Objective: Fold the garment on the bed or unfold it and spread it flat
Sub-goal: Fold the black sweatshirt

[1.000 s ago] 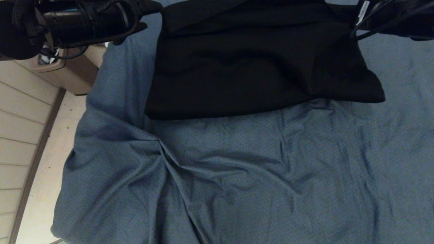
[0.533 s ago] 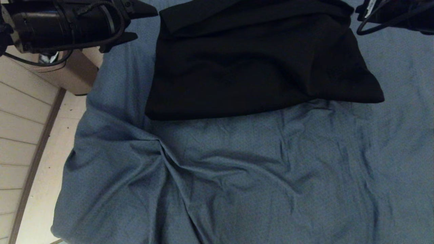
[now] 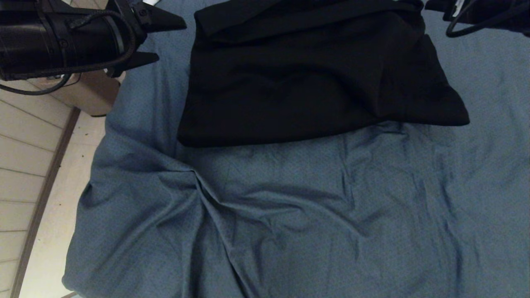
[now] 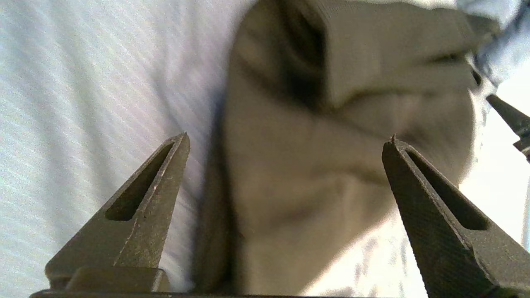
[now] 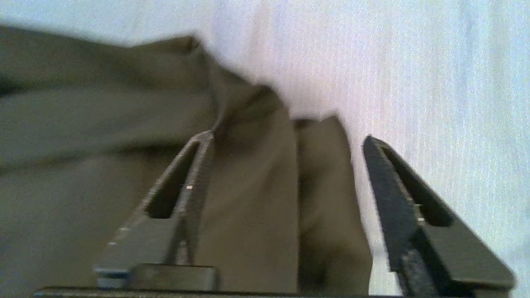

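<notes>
The hoodie (image 3: 314, 78) lies folded on the bed (image 3: 290, 227). The left claw (image 3: 159, 41) and right claw (image 5: 285, 174) hang released at its far corners, holding nothing. Best to lift both straight clear so no fingertip snags the fold.

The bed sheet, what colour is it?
Plain blue-grey, no pattern; the bed sheet shows best in the head view.

The folded black garment (image 3: 314, 74) lies on the wrinkled blue-grey bed (image 3: 290, 215).

No text, label, brand or number can be read anywhere.
</notes>
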Controlling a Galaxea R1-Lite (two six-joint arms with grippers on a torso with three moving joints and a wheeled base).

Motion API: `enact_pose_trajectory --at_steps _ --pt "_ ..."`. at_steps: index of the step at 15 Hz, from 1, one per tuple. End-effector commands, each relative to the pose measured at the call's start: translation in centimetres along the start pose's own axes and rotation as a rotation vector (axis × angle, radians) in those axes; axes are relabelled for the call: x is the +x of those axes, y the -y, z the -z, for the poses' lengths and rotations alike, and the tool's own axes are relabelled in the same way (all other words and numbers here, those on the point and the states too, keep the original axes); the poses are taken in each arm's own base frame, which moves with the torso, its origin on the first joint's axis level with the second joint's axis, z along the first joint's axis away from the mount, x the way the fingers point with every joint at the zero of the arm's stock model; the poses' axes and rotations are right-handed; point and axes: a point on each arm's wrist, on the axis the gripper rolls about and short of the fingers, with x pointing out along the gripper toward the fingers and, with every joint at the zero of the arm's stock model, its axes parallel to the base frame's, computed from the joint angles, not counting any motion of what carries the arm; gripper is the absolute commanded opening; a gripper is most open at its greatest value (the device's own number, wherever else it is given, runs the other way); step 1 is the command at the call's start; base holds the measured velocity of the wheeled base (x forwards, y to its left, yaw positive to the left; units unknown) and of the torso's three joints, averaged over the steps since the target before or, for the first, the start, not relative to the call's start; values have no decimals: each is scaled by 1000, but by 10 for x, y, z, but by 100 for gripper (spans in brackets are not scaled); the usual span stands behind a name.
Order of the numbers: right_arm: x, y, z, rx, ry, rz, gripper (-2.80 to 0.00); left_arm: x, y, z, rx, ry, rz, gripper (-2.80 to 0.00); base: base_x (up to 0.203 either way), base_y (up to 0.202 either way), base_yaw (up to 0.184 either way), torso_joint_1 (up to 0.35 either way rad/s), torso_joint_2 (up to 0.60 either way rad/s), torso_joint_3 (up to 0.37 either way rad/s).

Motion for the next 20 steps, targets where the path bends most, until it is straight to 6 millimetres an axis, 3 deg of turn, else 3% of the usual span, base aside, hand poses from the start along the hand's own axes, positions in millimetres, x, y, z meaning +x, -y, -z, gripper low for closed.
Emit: enact_pose_trajectory --at_steps 1,2,5,8,12,17,20 --pt "-34 0 -15 27 -19 -20 0 -2 9 13 -11 -45 25 0 0 0 0 0 0 0" --pt "-46 -4 -16 36 -57 -41 -280 -4 10 21 -16 -72 27 0 0 0 0 0 0 0" --pt "-62 -9 -2 26 -237 -72 -280 -3 14 45 -29 -159 39 0 0 0 0 0 0 0" --pt "-56 -33 14 44 -306 -150 -280 5 21 54 -35 -202 60 0 0 0 0 0 0 0" --pt "-19 -54 52 54 -433 -155 -280 37 17 67 -43 -245 65 0 0 0 0 0 0 0" --pt "36 -68 102 35 -507 -119 -280 88 -7 95 -61 -298 28 0 0 0 0 0 0 0" --pt "58 -45 116 38 -515 -33 -280 99 -30 104 -72 -305 -22 0 0 0 0 0 0 0"
